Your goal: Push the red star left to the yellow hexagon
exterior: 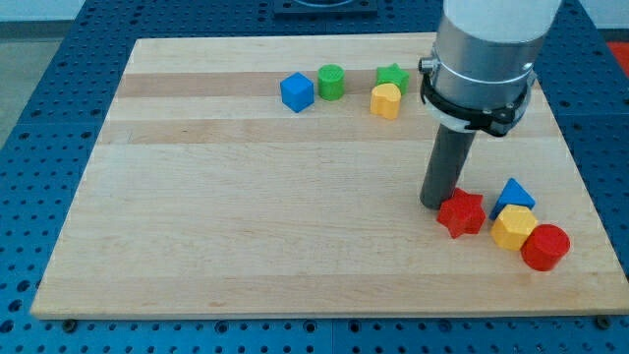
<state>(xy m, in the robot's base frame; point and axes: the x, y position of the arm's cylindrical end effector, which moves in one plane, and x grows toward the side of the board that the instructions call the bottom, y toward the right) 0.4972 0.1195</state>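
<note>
The red star lies at the view's lower right of the wooden board. The yellow hexagon sits just to its right, close to or touching it. My tip stands at the star's upper left edge, touching or almost touching it. The rod hangs from the grey arm body at the view's top right.
A blue triangle lies above the hexagon and a red cylinder to its lower right. Near the view's top are a blue cube, a green cylinder, a green star and a yellow heart-like block. The board's right edge is near.
</note>
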